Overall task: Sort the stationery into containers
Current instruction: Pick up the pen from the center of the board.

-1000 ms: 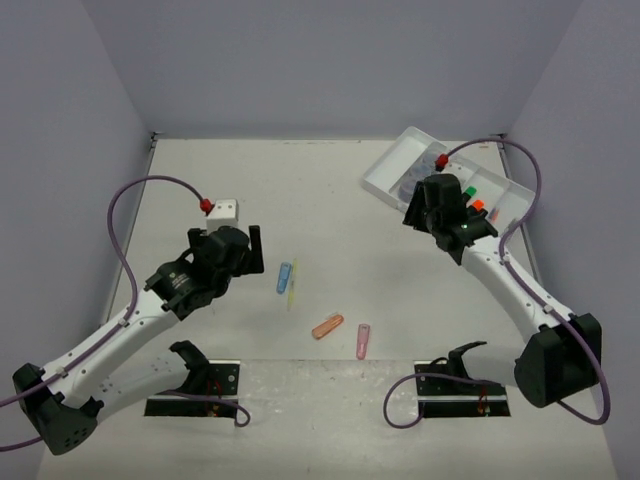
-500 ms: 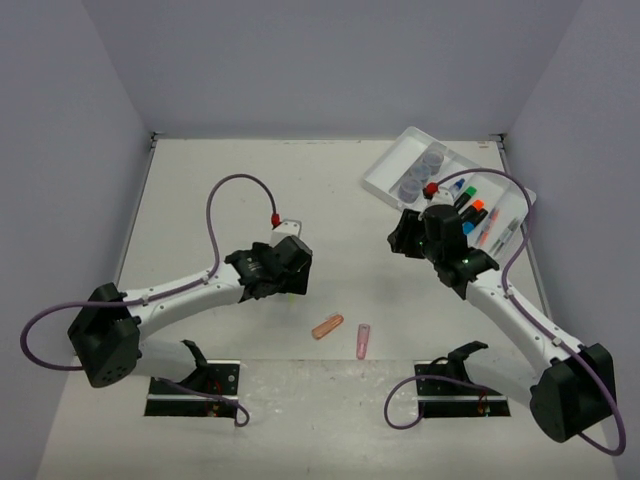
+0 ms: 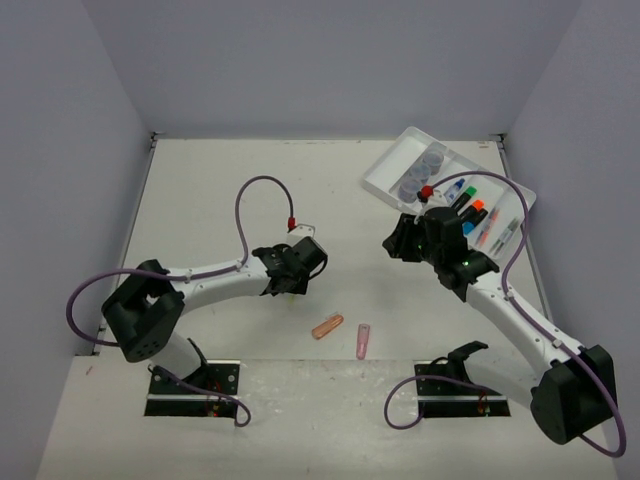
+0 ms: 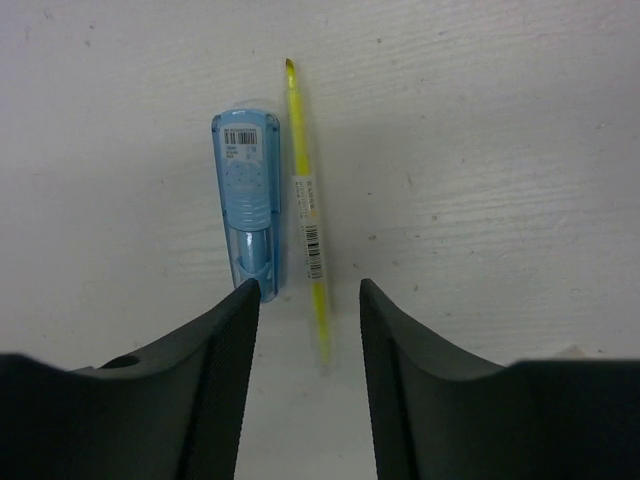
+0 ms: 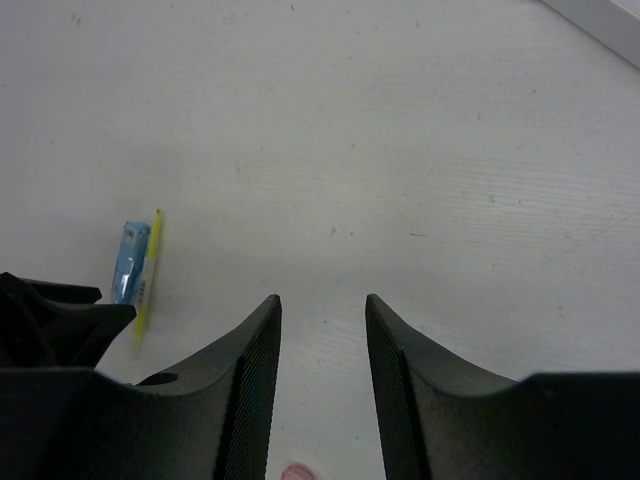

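In the left wrist view a thin yellow pen [image 4: 308,215] lies on the table beside a blue capsule-shaped piece [image 4: 245,200]. My left gripper [image 4: 309,290] is open, its jaws standing either side of the pen's near end without touching it. The top view hides both items under the left gripper [image 3: 290,278]. An orange capsule [image 3: 327,326] and a pink capsule [image 3: 363,340] lie near the front. The white tray [image 3: 385,178] at the back right holds grey-blue pots [image 3: 425,170], highlighters [image 3: 465,205] and pens [image 3: 500,235]. My right gripper [image 3: 397,242] hangs open and empty in front of the tray.
The right wrist view shows the blue piece [image 5: 130,262] and yellow pen [image 5: 148,270] at the left with the left gripper's black body [image 5: 50,320] beside them. The pink capsule's tip [image 5: 298,472] peeks in at the bottom. Grey walls enclose the table.
My left arm has swung right and come down over the blue piece and yellow pen, its jaws narrowing. My right arm has left the tray and moved left toward the table's middle.
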You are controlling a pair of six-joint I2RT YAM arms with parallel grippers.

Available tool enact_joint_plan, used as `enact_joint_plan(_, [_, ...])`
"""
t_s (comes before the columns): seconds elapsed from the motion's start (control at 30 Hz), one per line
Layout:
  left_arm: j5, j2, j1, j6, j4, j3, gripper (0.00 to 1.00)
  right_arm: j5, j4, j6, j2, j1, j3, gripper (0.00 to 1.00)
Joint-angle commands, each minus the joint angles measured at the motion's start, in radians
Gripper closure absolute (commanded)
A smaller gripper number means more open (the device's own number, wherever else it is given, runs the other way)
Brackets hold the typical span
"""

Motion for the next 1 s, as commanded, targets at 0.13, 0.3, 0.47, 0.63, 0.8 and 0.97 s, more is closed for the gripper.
enact_joint_plan(0.13, [-0.008,0.054,-0.001,-0.001,0.057,0.021,0.63,-0.030,0.041,-0.014,-0.017,0.002,-0.006,0.60])
enact_joint_plan(0.3, [-0.001,0.068,-0.001,-0.006,0.071,0.006,0.68,-0.031,0.043,-0.014,-0.017,0.001,-0.008,0.60])
enact_joint_plan(0.47, [0.017,0.089,-0.001,-0.006,0.100,-0.015,0.74,-0.035,0.046,-0.015,-0.017,0.001,-0.009,0.60])
enact_joint_plan(0.63, [0.018,0.117,-0.001,-0.012,0.117,-0.029,0.77,-0.035,0.048,-0.015,-0.020,0.001,-0.010,0.60])
enact_joint_plan(0.8, [0.019,0.134,-0.001,-0.020,0.124,-0.037,0.79,-0.040,0.053,-0.016,-0.023,0.001,-0.014,0.60])
enact_joint_plan(0.97, [0.046,0.140,-0.003,-0.010,0.130,-0.040,1.00,-0.045,0.060,-0.016,-0.020,0.001,-0.017,0.60])
